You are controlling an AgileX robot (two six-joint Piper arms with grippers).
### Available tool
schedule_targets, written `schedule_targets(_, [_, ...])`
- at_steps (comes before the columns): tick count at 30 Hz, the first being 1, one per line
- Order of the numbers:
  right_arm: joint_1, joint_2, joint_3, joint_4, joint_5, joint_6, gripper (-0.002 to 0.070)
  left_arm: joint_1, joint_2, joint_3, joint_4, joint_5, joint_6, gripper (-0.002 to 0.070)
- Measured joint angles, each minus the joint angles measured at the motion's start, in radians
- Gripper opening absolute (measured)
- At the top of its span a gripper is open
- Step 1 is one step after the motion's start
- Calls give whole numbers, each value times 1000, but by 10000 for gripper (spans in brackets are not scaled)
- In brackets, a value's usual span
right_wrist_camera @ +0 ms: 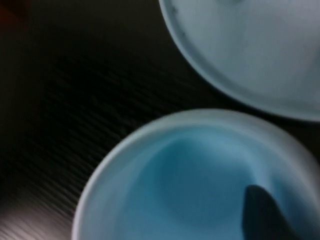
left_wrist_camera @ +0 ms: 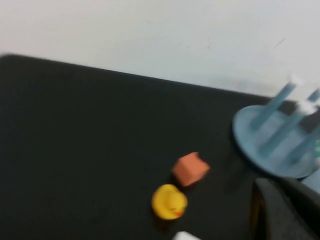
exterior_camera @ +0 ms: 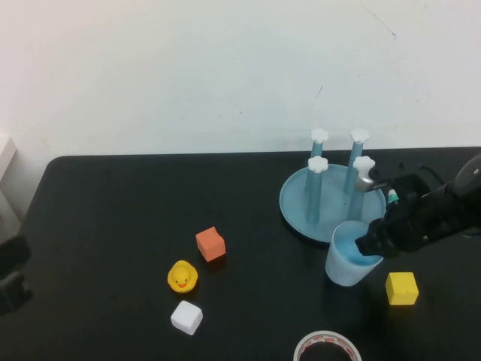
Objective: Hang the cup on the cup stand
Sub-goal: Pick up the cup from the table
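Observation:
The light blue cup (exterior_camera: 346,262) stands slightly tilted just in front of the cup stand (exterior_camera: 298,204), a blue dish with four white-capped posts. My right gripper (exterior_camera: 371,245) comes in from the right and is closing on the cup's near-right rim. In the right wrist view one dark finger (right_wrist_camera: 262,214) sits inside the cup (right_wrist_camera: 185,175), and the stand's base (right_wrist_camera: 250,50) lies just beyond. My left gripper (exterior_camera: 9,275) is at the table's far left edge, far from both. The left wrist view shows the stand (left_wrist_camera: 262,142) at its right.
An orange cube (exterior_camera: 210,244), a yellow duck (exterior_camera: 182,276) and a white cube (exterior_camera: 186,317) lie in the middle front. A yellow cube (exterior_camera: 401,288) sits right of the cup. A tape roll (exterior_camera: 327,348) is at the front edge.

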Motion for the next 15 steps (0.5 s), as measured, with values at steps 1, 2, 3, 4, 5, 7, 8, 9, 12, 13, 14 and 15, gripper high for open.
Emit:
schedule_targets(1, [0, 0, -2, 17, 0, 0, 107, 0, 8, 0, -37, -3, 17, 24])
schedule_targets(2, [0, 0, -5, 30, 5, 0, 70, 0, 14, 0, -91, -5, 46, 50])
schedule_targets(3, [0, 0, -6, 46, 12, 0, 48, 0, 22, 0, -158, -9, 89, 88])
schedule_targets(4, [0, -3, -6, 64, 23, 0, 35, 0, 28, 0, -217, -9, 133, 137])
schedule_targets(5, [0, -12, -6, 76, 39, 0, 31, 0, 32, 0, -302, -11, 200, 196])
schedule_targets(7, [0, -39, -6, 99, 78, 0, 29, 0, 37, 0, -495, -13, 333, 323])
schedule_targets(8, [0, -62, -6, 110, 102, -4, 29, 0, 38, 0, -603, -13, 404, 400])
schedule_targets(9, [0, -85, -6, 126, 127, -14, 29, 0, 38, 0, -714, -13, 464, 472])
schedule_targets(12, [0, -185, -6, 205, 203, -80, 29, 0, 38, 0, -993, 2, 549, 612])
schedule_targets(13, [2, -228, -6, 251, 231, -120, 29, 0, 38, 0, -1048, 11, 556, 634])
schedule_targets(14, [5, -272, -6, 305, 259, -169, 29, 0, 38, 0, -1076, 16, 553, 644])
schedule_targets(15, [12, -317, -6, 350, 281, -212, 29, 0, 38, 0, -1099, 24, 536, 651])
